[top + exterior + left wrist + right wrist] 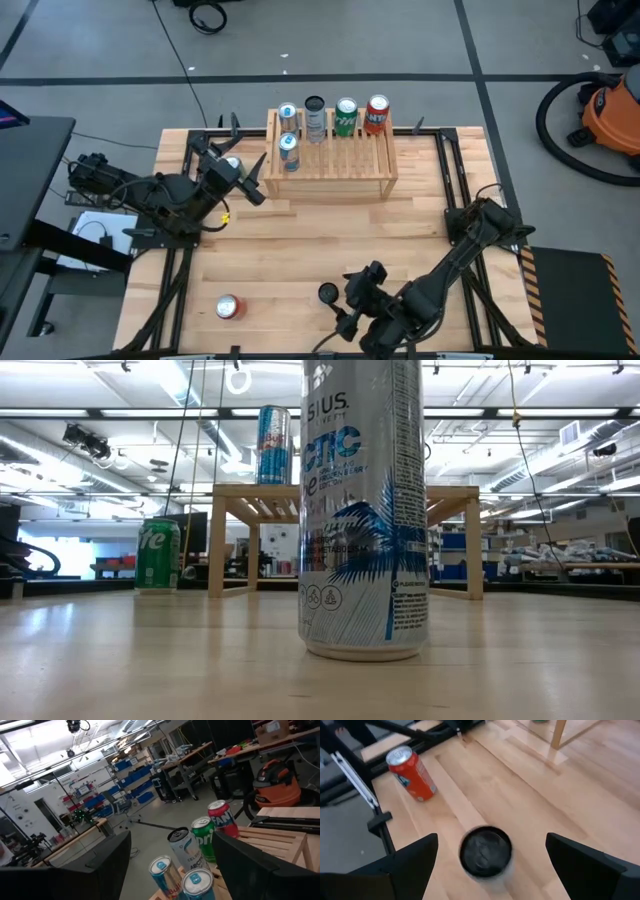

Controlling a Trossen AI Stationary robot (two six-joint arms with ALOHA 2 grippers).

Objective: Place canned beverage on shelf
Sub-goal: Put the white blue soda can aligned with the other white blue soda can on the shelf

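Shelf (330,160): light-wood rack, slatted top, stood at the far middle of the counter (300,250). Five cans on it, all upright.
- Back row, left to right: blue can (288,113), silver can (315,118), green can (346,116), red can (377,114).
- One further blue-and-silver can (289,151) stood in front of the back row, near the shelf's left end.

Loose cans on the counter:
- Tall silver can (328,294), dark top, upright near the front edge. In the low view it filled the centre of the picture (362,510). In the right wrist view it sat between the open jaws (485,851), touching neither finger.
- Red can, upright, at the front left, well apart from the tall can.
- Green can (158,554), upright beside the shelf's left leg in the low view.

Left gripper (250,178): raised just left of the shelf, jaws spread wide, holding nothing; its wrist camera looked over the shelved cans.

Right gripper (335,310): at the front of the counter, just beside the tall silver can, jaws wide open and empty.
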